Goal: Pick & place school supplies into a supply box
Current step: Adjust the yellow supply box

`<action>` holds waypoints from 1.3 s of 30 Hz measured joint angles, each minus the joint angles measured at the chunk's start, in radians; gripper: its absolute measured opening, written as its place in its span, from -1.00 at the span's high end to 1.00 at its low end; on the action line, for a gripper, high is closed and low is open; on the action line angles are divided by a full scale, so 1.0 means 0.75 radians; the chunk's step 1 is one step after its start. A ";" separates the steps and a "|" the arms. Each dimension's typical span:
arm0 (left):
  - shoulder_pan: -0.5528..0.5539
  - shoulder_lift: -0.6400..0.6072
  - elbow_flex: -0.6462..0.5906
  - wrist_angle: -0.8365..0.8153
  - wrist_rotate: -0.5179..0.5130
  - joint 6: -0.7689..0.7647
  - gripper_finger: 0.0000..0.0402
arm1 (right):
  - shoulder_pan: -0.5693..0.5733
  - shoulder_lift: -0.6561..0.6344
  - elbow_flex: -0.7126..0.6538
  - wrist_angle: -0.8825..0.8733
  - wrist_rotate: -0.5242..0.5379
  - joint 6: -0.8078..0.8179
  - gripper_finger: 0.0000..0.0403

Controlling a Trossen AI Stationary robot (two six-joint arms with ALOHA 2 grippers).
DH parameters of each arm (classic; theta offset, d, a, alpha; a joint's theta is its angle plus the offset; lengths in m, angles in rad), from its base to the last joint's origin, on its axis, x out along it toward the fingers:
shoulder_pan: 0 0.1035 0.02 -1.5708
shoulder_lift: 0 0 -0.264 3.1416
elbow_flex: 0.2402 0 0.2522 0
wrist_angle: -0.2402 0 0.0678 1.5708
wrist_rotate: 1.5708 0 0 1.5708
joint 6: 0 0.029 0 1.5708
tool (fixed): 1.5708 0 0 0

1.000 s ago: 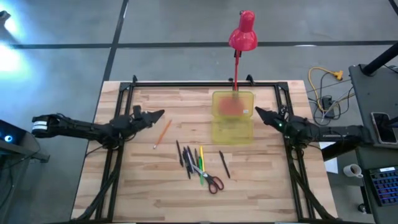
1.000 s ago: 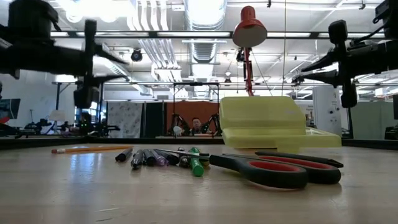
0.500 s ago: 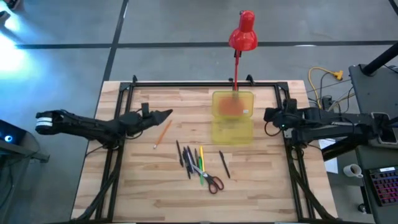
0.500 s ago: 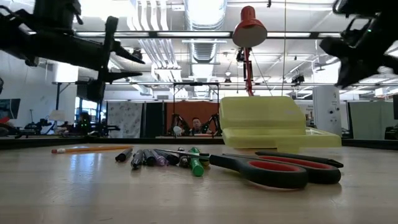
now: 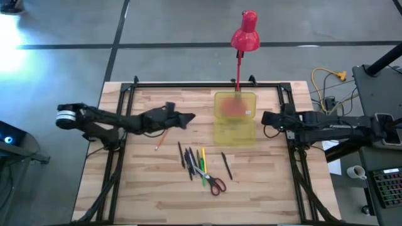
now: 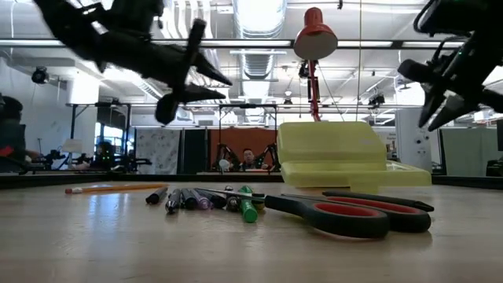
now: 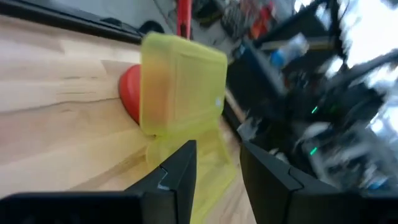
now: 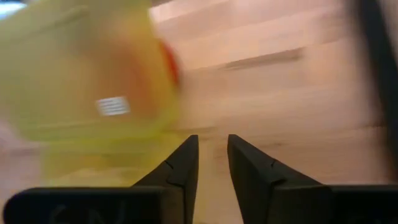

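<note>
desk [image 5: 144,194]: wooden top, carries everything; both arms above it, nothing picked yet
left arm: reaches in over the desk's left half, left claw [image 5: 188,117] empty, fingers a little apart, in the air above the orange pencil [image 5: 164,134], aimed toward the box; likely heading for the pile
right arm: right claw [image 5: 264,118] just beside the box's right edge, off the desk, empty, fingers slightly apart; moving down
red lamp [image 5: 245,34]: on the desk behind the box, base seen through the box lid
supply box [image 5: 235,132]: far-centre of desk, lid [image 5: 236,104] hinged up, tray open toward the pile so items can drop in
school supplies: pens and pencils [image 5: 193,161] clustered near centre-front, scissors [image 5: 215,184] at their near end, one dark pen [image 5: 227,166] apart
hidden: box inside not readable; wrist views blurred; exact pen count unclear
</note>
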 joint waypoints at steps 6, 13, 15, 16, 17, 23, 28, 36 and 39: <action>0.055 0.070 0.288 -0.488 0.108 0.164 0.46 | -0.001 -0.212 -0.190 0.221 -0.012 0.059 0.32; 0.121 0.075 0.470 -0.847 0.110 0.202 0.46 | 0.000 -0.357 -0.424 0.320 -0.049 0.561 0.14; 0.126 0.076 0.480 -0.849 0.115 0.202 0.46 | -0.017 -0.335 -0.404 0.317 -0.020 0.555 0.13; 0.128 0.081 0.482 -0.839 0.123 0.202 0.46 | -0.025 -0.315 -0.390 0.330 0.013 0.551 0.13; 0.127 0.089 0.482 -0.827 0.131 0.202 0.46 | -0.039 -0.301 -0.378 0.325 0.048 0.556 0.13; 0.127 0.200 0.474 -0.802 0.176 0.147 0.46 | -0.159 -0.189 -0.326 0.344 0.092 0.543 0.15; 0.127 0.281 0.474 -0.696 0.211 0.132 0.46 | -0.261 -0.074 -0.287 0.394 0.033 0.415 0.15; 0.127 0.332 0.475 -0.673 0.212 0.131 0.46 | -0.498 0.169 -0.255 0.608 -0.212 0.397 0.15; 0.127 0.336 0.475 -0.658 0.211 0.131 0.46 | -0.555 0.278 -0.253 0.767 -0.242 0.416 0.15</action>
